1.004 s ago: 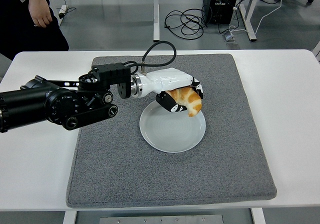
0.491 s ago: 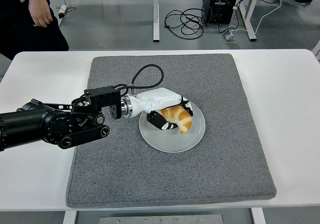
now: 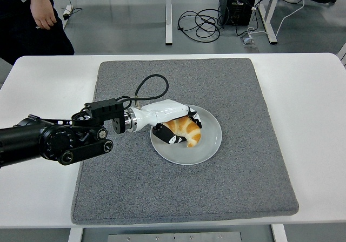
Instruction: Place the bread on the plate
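Observation:
A golden-brown croissant (image 3: 185, 130) lies low over the middle of the round white plate (image 3: 208, 145), seemingly touching it. My left hand (image 3: 175, 126), white with black fingertips, reaches in from the left and is curled around the croissant, thumb below and fingers over its top. The plate sits on the grey mat (image 3: 178, 182). My right arm does not show.
The grey mat covers most of the white table (image 3: 308, 112). A person in dark clothes stands at the far left corner, one hand (image 3: 44, 12) hanging. Cables and table legs lie on the floor beyond.
My left hand has carried the croissant down and to the left, from above the plate's far rim to the plate's middle, still grasping it.

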Controlling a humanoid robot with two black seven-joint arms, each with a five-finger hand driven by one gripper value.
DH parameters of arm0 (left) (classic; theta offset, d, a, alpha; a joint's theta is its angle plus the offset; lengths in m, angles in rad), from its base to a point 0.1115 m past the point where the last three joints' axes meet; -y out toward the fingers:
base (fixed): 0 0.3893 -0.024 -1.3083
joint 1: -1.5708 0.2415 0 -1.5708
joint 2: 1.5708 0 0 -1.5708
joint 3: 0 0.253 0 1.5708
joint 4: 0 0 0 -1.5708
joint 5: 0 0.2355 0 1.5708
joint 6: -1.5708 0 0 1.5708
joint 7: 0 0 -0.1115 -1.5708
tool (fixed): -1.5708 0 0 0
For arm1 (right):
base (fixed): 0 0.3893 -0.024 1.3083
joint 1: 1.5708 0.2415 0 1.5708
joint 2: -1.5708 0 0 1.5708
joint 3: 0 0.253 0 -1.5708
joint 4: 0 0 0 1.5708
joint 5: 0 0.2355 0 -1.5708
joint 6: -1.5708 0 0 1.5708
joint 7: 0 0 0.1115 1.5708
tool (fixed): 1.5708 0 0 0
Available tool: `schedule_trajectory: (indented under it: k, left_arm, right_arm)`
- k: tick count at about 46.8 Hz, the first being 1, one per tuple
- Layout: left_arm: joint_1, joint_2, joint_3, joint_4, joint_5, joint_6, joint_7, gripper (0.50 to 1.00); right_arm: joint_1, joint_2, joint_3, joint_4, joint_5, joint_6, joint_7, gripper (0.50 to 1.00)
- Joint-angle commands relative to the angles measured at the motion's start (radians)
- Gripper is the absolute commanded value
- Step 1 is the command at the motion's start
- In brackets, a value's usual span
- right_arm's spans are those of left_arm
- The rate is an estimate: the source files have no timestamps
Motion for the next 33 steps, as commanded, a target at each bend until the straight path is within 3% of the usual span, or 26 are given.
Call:
schedule_trajectory:
  k: [1,4,7,16,33]
  left_arm:
    - [0.002,0.003,-0.001,0.000,-0.001,0.000,0.001,0.631]
    - [0.005,0.003,-0.001,0.000,-0.001,0.000,0.001,0.725]
    - [0.010,0.004,-0.003,0.000,-0.003,0.000,0.001,0.757]
    - [0.010,0.004,-0.003,-0.002,-0.043,0.000,0.001,0.805]
    - [0.009,0.018,-0.022,-0.003,-0.051,0.000,-0.005,0.849]
  right_arm:
    - [0.000,0.000,0.000,0.001,0.000,0.000,0.000,1.000]
    - [0.000,0.000,0.000,0.001,0.000,0.000,0.000,1.000]
    - [-0.001,0.000,0.000,0.001,0.000,0.000,0.000,1.000]
    - [-0.001,0.000,0.000,0.001,0.000,0.000,0.000,1.000]
    - [0.000,0.000,0.000,0.001,0.000,0.000,0.000,1.000]
